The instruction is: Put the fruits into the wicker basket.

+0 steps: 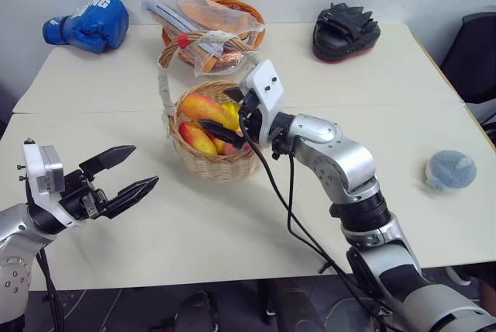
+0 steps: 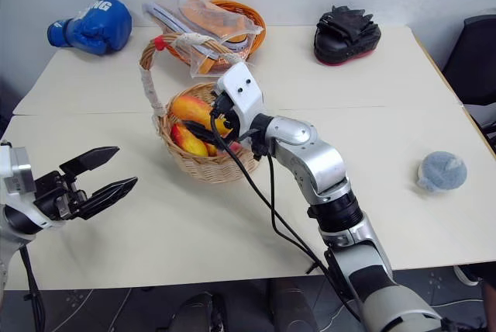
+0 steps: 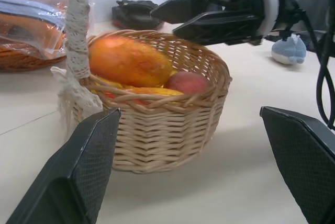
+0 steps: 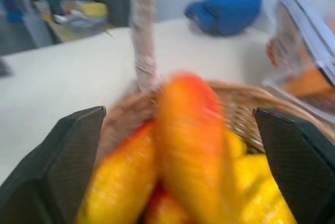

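The wicker basket (image 1: 215, 157) stands on the cream table (image 1: 232, 223), a little toward the robot's left of the middle, with its cloth-wrapped handle (image 1: 164, 88) arching over it; the fruits lie inside it, one mango (image 1: 206, 107) on top toward the far side, a second mango (image 1: 197, 138) lower at the near left, and the pink-red peach (image 3: 187, 82) tucked against the wall on the side nearest the right arm; the right gripper (image 1: 226, 119) reaches over the basket's rim from the robot's right, its two black fingers (image 1: 221, 132) spread wide and clasping nothing, the fruits lying just beneath and between them; in the right wrist view the upper mango sits in the gap between the two finger pads, blurred, with yellow fruit under it, and whether the fingers touch any fruit cannot be told; the left gripper (image 1: 124, 174) hangs above the table near the robot's left edge, well apart from the basket, its fingers (image 1: 110, 158) likewise spread and empty, pointing toward the basket's near side; behind the basket an orange bowl (image 1: 225, 18) holds plastic-wrapped items; a blue boxing glove (image 1: 87, 23) lies at the far left, a black pad (image 1: 346, 31) at the far right, and a grey-blue pouch (image 1: 450, 170) near the right edge.
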Tool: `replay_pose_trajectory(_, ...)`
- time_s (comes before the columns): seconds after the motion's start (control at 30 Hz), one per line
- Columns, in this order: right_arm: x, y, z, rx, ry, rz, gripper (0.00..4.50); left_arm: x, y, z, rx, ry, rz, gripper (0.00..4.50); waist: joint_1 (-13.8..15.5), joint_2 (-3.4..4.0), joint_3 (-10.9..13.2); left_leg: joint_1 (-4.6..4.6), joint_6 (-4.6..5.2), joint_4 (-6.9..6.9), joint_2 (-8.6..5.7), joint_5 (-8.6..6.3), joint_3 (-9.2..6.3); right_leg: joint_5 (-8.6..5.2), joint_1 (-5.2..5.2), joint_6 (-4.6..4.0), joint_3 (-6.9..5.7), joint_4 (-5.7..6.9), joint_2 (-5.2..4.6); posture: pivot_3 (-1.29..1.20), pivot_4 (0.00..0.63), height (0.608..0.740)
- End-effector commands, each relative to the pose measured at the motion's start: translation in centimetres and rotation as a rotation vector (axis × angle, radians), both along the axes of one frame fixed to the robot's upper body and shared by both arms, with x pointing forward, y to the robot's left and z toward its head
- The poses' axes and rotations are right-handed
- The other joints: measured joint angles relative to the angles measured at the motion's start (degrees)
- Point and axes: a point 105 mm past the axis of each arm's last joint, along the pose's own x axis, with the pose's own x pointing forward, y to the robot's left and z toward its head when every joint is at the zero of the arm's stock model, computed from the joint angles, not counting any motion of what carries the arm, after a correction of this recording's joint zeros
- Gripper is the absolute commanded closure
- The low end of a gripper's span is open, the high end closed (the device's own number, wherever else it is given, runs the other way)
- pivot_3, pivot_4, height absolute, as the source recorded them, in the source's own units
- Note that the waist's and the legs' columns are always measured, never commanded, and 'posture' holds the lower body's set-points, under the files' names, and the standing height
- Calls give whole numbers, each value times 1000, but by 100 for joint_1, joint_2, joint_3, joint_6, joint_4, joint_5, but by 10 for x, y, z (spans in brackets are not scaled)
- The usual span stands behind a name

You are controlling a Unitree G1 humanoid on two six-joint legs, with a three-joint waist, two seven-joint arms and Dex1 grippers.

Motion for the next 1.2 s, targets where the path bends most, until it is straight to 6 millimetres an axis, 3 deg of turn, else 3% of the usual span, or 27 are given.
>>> replay_pose_trajectory(0.03, -44, -13, 23, 40, -128, 271, 20, -3, -3, 8, 7, -50, -9, 0, 19, 0, 0, 0, 0, 0, 0, 0, -2, 0, 1, 0, -2, 0, 0, 0, 150, 740)
replay_pose_trajectory(0.13, -64, -50, 7, -30, -25, 396, 20, -1, -4, 10, 8, -55, -17, 0, 57, -2, -1, 0, 4, -3, 0, -2, -8, 0, 6, 1, -8, -7, -1, 0, 150, 740)
replay_pose_trajectory(0.2, -70, -64, 2, -64, 21, 418, 20, -1, -4, 11, 10, -58, -19, 0, 76, -3, -1, 0, 12, 0, -5, -7, -11, 2, 13, 3, -10, -13, -8, 0, 150, 740)
replay_pose_trajectory(0.33, -33, -116, -3, -142, -12, 190, 20, -1, -2, 19, 18, -69, -30, 0, 22, -4, -1, 8, 22, 7, -10, -6, -5, 8, 21, 10, -2, -14, -8, 0, 150, 740)
replay_pose_trajectory(0.4, -13, -131, -3, -169, -51, 114, 20, -1, -4, 22, 16, -71, -48, 0, 4, -3, -1, 30, 21, 3, -9, -5, -1, 9, 36, 8, 3, -14, -1, 0, 150, 740)
replay_pose_trajectory(0.53, 18, -128, -1, -156, -89, 77, 20, -1, -13, 26, 4, -55, -110, 0, -17, 0, 1, 31, 10, -1, -7, 1, 1, 10, 32, 4, 4, -12, 7, 0, 150, 740)
replay_pose_trajectory(0.67, 46, -104, 2, -117, -110, 96, 20, 4, -20, 29, 13, -53, -147, 0, -77, 2, 2, 29, 4, -1, -3, 5, 3, 10, 27, 4, 6, -8, 8, 0, 150, 740)
replay_pose_trajectory(0.77, 54, -84, 13, -29, -107, 135, 20, 7, -19, 28, 17, -50, -144, 0, -120, 2, 2, 21, 3, -2, 1, 6, 3, 10, 22, 4, 4, -7, 7, 0, 150, 740)
replay_pose_trajectory(0.87, 50, -70, 7, -88, -105, 212, 929, 7, -21, 26, 23, -42, -152, 0, -123, 4, 3, 17, 3, -3, 2, 5, 3, 10, 18, 4, 3, -8, 4, 0, 150, 740)
replay_pose_trajectory(1.0, 47, -66, 6, -107, -103, 242, 2301, 6, -21, 25, 26, -38, -151, 0, -115, 4, 3, 13, 5, 0, 1, 4, 2, 9, 17, 4, 2, -7, -2, 0, 150, 740)
replay_pose_trajectory(1.2, 37, -79, 7, -109, -102, 255, 4302, 9, -24, 23, 19, -39, -161, 0, -117, 5, 3, 15, 2, 3, 2, 6, 0, 9, 17, 4, 1, 2, 1, 0, 150, 740)
